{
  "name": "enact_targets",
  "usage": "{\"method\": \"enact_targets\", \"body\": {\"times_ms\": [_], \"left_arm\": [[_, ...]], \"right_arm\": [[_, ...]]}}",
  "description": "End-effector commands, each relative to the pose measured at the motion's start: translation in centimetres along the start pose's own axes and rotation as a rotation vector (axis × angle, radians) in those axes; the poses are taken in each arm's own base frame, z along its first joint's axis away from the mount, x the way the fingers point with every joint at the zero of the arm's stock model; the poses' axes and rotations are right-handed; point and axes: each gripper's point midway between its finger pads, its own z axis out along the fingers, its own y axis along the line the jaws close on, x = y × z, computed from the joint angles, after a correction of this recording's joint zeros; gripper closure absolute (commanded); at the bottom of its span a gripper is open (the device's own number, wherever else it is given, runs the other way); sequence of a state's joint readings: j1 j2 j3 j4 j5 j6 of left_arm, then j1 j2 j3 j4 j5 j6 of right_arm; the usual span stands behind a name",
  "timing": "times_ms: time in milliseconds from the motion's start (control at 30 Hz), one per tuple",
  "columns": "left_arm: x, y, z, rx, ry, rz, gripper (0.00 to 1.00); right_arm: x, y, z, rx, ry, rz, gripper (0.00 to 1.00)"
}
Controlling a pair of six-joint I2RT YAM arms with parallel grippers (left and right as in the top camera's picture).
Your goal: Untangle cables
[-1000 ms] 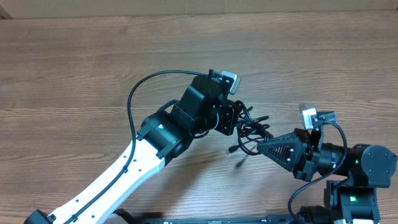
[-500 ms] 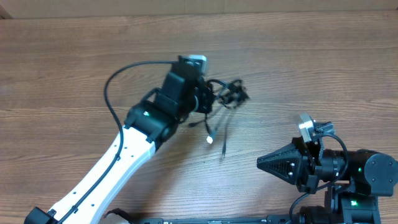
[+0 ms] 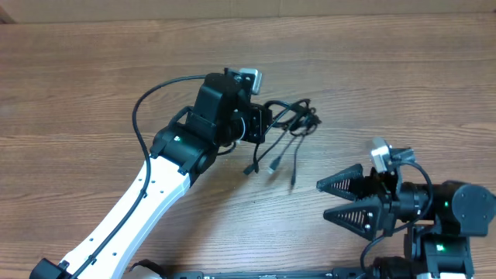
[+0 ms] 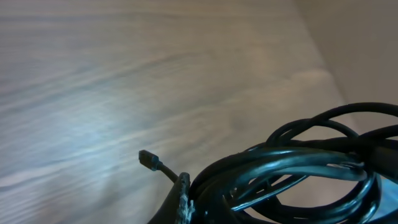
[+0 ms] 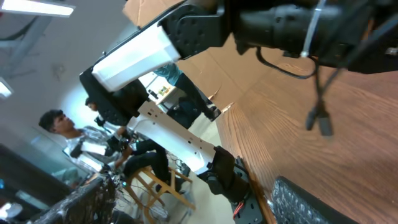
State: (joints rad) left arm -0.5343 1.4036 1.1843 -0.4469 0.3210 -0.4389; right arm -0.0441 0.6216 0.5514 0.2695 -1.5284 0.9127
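A knot of thin black cables (image 3: 293,118) hangs above the wooden table, with my left gripper (image 3: 270,125) shut on it. Three loose ends with plugs (image 3: 273,164) dangle below the knot. In the left wrist view the looped cables (image 4: 298,167) fill the lower right beside one fingertip (image 4: 181,194), and a small plug (image 4: 148,158) sticks out to the left. My right gripper (image 3: 321,200) is open and empty, lower right of the bundle and well apart from it. Its wrist view shows a hanging plug (image 5: 320,121) ahead, above its fingers (image 5: 305,202).
The white left arm (image 3: 147,198) crosses the table (image 3: 93,85) diagonally from the lower left, its thicker black wire (image 3: 143,108) arching above it. The table's far edge (image 3: 248,17) runs along the top. Beyond the table's side, the right wrist view shows a seated person (image 5: 59,124) and a stool (image 5: 149,180).
My right gripper has let go of the tangle, stayed nearly in place and opened. The left gripper carried the whole tangle up and to the left, then slightly back right.
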Motion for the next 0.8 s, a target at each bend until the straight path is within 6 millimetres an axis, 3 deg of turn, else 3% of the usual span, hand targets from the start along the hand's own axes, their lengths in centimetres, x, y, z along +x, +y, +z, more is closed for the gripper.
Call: {"method": "enact_targets", "body": {"times_ms": [0,400,567,767], "left_arm": [[1.1,-3.9,-0.7,0.226,0.078,0.021,0.96],[4.1,-9.1,-0.9,0.394,0.173,0.088,0.96],[4.5,-9.8,-0.8,0.403,0.177,0.1,0.96],[4.8,-10.2,-1.1,0.434,0.195,0.099,0.96]], "right_arm": [[-0.8,-0.7,0.1,0.013,-0.018,0.046,0.22],[-1.6,-2.4,0.0,0.053,-0.065,0.04,0.19],[-2.3,-3.5,-0.1,0.087,-0.101,0.025,0.19],[-3.3,-6.3,-0.2,0.145,-0.143,0.029,0.21]]}}
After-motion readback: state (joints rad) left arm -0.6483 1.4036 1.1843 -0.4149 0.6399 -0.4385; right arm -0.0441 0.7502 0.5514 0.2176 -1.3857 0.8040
